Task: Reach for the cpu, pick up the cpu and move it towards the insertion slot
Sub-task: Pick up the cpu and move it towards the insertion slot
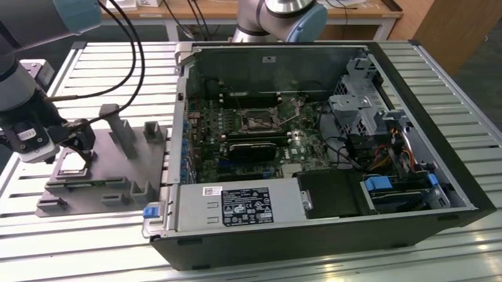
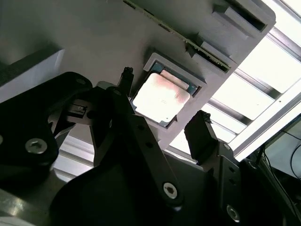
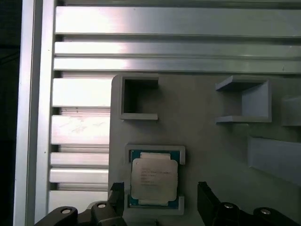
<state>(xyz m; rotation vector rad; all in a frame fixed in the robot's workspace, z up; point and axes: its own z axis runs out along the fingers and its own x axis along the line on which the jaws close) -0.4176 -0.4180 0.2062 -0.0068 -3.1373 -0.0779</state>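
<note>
The jaws stand apart, wider than the cpu (image 3: 154,179), with one black fingertip (image 3: 117,194) on either side of it. In both wrist views a gap shows between each of the two tips and the chip, so the jaws hold nothing. The one cpu lies flat, silvery face up, in a shallow square recess of the grey fixture (image 3: 211,155), close to the fixture's edge. Two open box-shaped pockets (image 3: 138,99) stand on the same fixture further along, and one tall upright post rises from it in the exterior view.

The fixture rests on a tabletop (image 1: 102,59) of ribbed aluminium slats, pale and reflective, at the exterior view's left. Just beside it, toward the exterior view's right, lies one open computer case (image 1: 408,194) with its motherboard exposed. The one insertion slot (image 1: 257,120), a dark square framed in silver metal, sits near the middle of that board, well apart from the cpu. Black cables (image 1: 129,47) loop over the slats from the arm (image 1: 20,88). Behind the tabletop stands a wooden desk (image 1: 235,9).
</note>
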